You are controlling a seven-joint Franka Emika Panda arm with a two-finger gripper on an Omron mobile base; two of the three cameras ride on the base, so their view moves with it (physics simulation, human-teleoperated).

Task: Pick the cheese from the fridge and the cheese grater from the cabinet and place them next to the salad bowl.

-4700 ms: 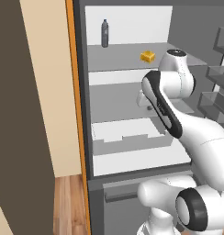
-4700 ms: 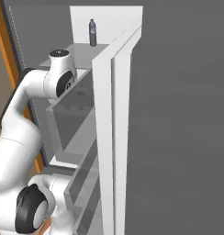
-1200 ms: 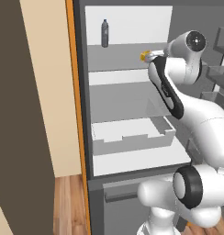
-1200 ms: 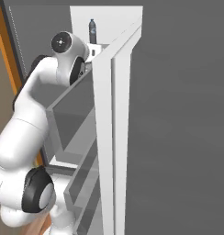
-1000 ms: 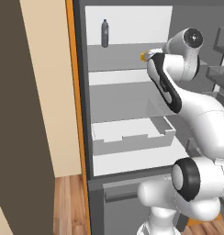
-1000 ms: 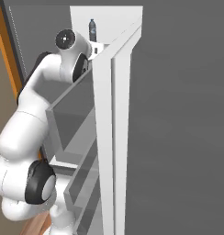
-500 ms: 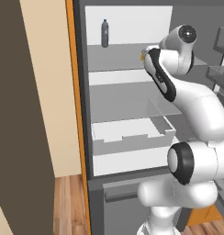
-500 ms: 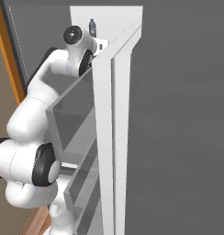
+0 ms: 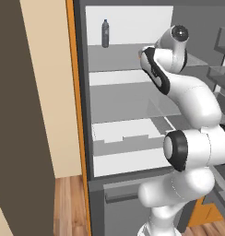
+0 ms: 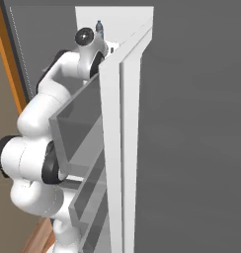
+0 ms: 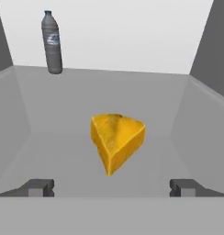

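Observation:
The cheese (image 11: 117,140), a yellow-orange wedge, lies on the grey top shelf of the open fridge (image 9: 82,92), its point toward the hand camera. My gripper (image 11: 113,188) is open just short of it, with one dark fingertip (image 11: 40,187) to its left and the other to its right, and nothing between them. In the left base view my arm (image 9: 169,69) reaches up to that top shelf and its wrist covers the cheese. The cheese grater, the cabinet and the salad bowl are out of view.
A grey water bottle (image 11: 52,42) stands at the back left of the same shelf, also seen as the bottle (image 9: 105,33). Grey fridge walls close in on both sides. The open fridge door (image 10: 127,123) with its bins stands right beside the arm. Lower white shelves (image 9: 128,131) lie below.
The arm has risen and stretched into the fridge toward the top shelf. The hand now covers the cheese in the left base view, where it showed openly before.

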